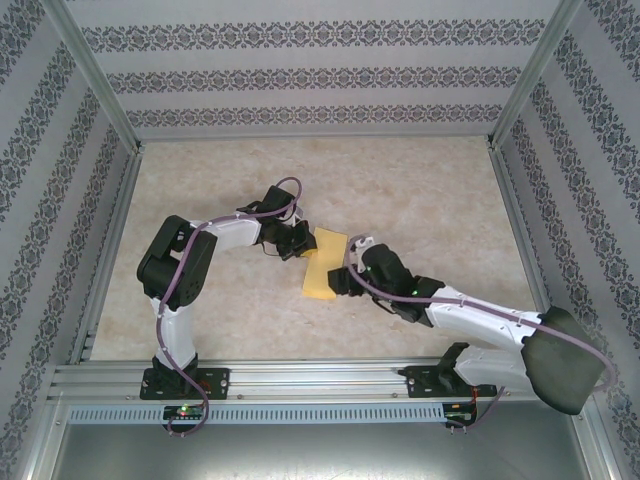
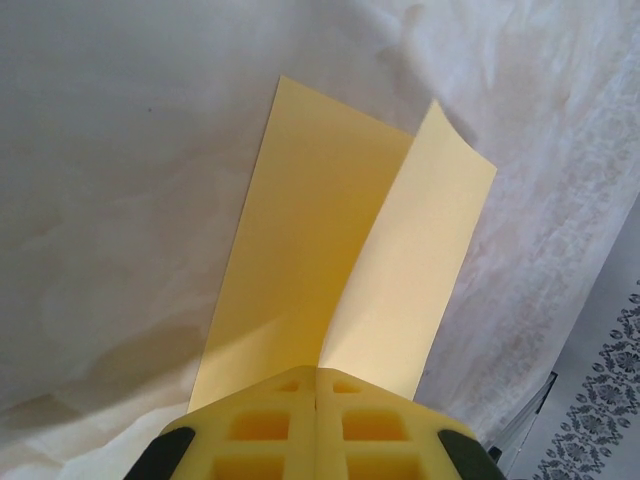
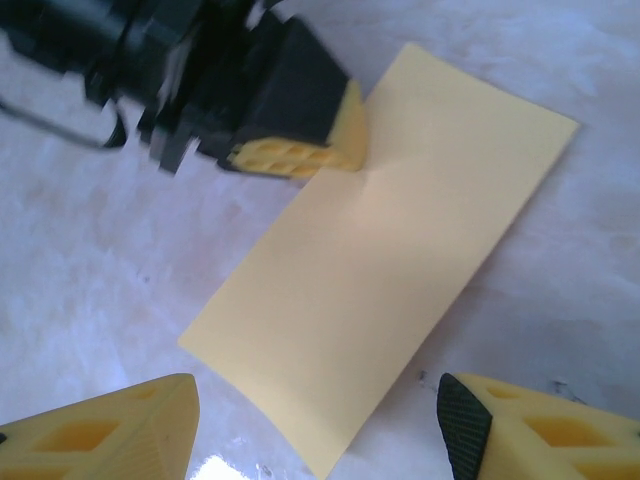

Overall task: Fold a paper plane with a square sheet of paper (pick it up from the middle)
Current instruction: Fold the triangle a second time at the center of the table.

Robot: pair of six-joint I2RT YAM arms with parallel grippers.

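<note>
We see the sheet of paper (image 1: 325, 262) lying near the middle of the table (image 1: 220, 190), between the two arms. It is folded over into a narrow yellow rectangle that runs slightly aslant. The left gripper (image 2: 316, 382) meets it at its left long edge, towards the far end. In the left wrist view the yellow pads are pressed together on that edge, pinching the paper. From there the two layers part: the lower one lies flat on the table and the upper flap lifts to the right. The right gripper (image 3: 318, 408) sits at the near right side of the sheet with its jaws spread wide. Its fingers (image 3: 120, 425) stand on either side of the paper's near corner, and we see no contact with the sheet. From the right wrist the sheet looks smooth, and the left gripper's pads meet its far long edge.
</note>
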